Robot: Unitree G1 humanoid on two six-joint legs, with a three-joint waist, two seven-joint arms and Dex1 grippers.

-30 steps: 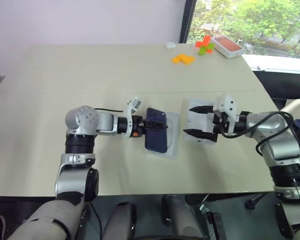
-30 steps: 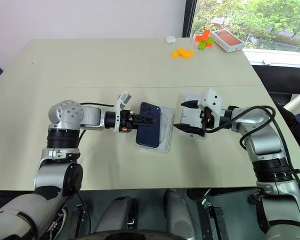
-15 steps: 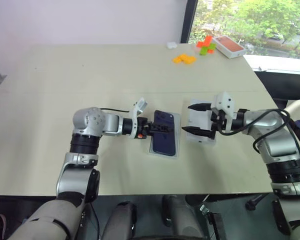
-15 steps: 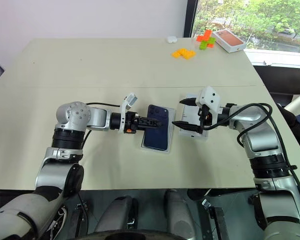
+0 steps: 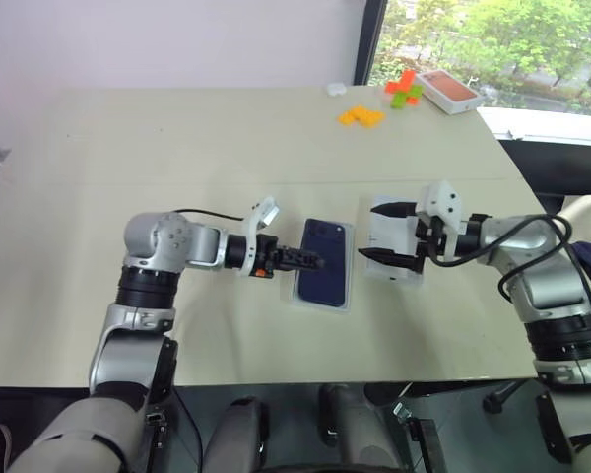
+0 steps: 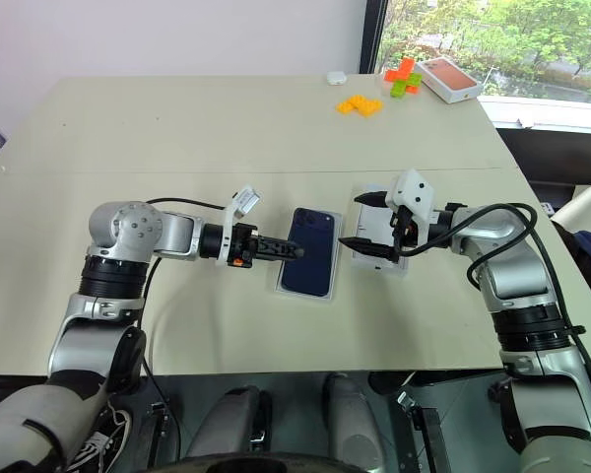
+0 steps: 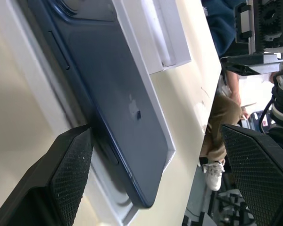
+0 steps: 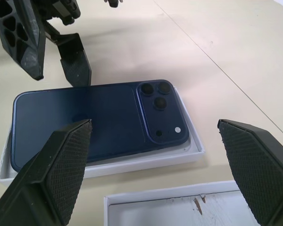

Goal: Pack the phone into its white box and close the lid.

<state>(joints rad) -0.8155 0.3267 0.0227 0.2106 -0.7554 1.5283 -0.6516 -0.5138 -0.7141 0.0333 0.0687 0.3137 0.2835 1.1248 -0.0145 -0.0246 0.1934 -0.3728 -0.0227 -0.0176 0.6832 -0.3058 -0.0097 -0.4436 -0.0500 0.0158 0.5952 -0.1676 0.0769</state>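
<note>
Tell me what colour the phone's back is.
Dark navy blue and glossy; the phone shows best in the right wrist view, lying in the white box.

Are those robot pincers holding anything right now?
No. Both the left pincer and right pincer are open and empty; the phone lies in the white box.

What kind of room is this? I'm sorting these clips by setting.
Probably an office or lab room: a large plain table, a window with trees outside, and a phone in its white box laid out for practice.
</note>
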